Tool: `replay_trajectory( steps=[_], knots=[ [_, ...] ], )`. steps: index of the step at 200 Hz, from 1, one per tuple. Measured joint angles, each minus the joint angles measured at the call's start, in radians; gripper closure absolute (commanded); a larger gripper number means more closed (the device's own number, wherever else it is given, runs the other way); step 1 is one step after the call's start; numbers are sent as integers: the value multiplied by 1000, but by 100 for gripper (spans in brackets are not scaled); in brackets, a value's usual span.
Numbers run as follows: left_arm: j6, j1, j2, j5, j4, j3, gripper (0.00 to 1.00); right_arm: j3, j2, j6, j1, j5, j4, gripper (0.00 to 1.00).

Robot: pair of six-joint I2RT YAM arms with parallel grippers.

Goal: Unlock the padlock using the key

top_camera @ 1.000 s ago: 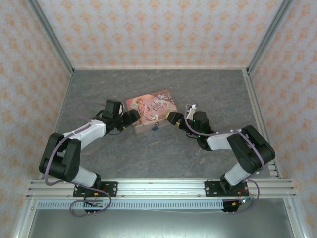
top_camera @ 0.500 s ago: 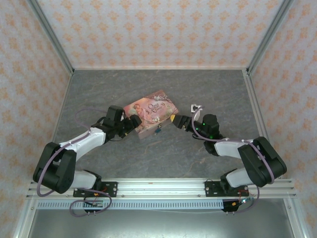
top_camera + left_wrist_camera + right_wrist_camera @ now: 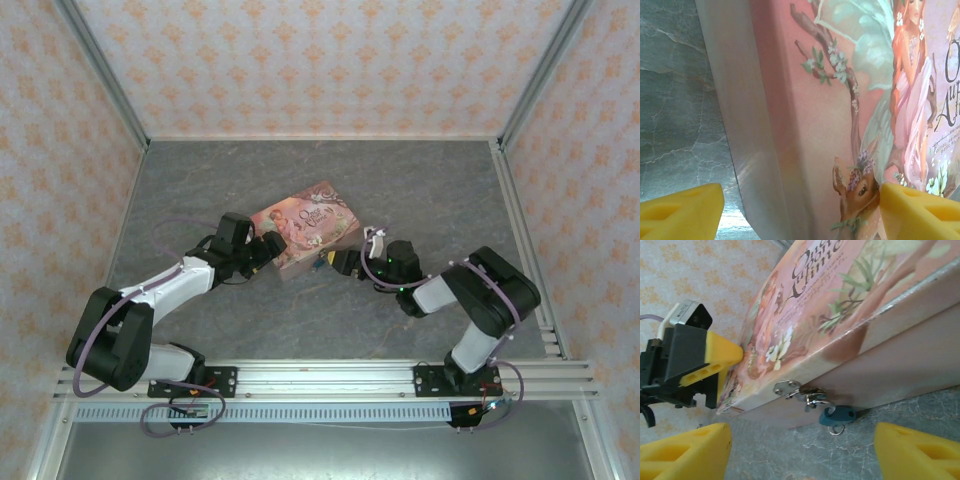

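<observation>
The padlock hangs from a small metal hasp on the front wall of the pink tin box, low down and just above the worktop. We judge it light, hard and slick, free to swing on its shackle, so the blue body is the place to take hold. A little ring dangles beneath it, and we cannot tell whether that belongs to a key. Our right pincer stands apart with nothing held, the lock ahead between its fingers. Our left pincer is also spread, straddling the box's left edge, one finger touching the lid. The box wall and worktop hem the lock closely, while the worktop to the right is roomy.
</observation>
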Motion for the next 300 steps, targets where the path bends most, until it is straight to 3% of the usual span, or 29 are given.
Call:
replay_trajectory(
  steps=[92,138,300],
  knots=[
    [0,0,5,-3,-20,13,20,81,159,2,50,39,122,27],
    [0,0,5,-3,-20,13,20,111,225,21,66,45,163,32],
    [-1,0,12,-3,-20,17,20,116,256,46,78,9,214,48]
  ],
)
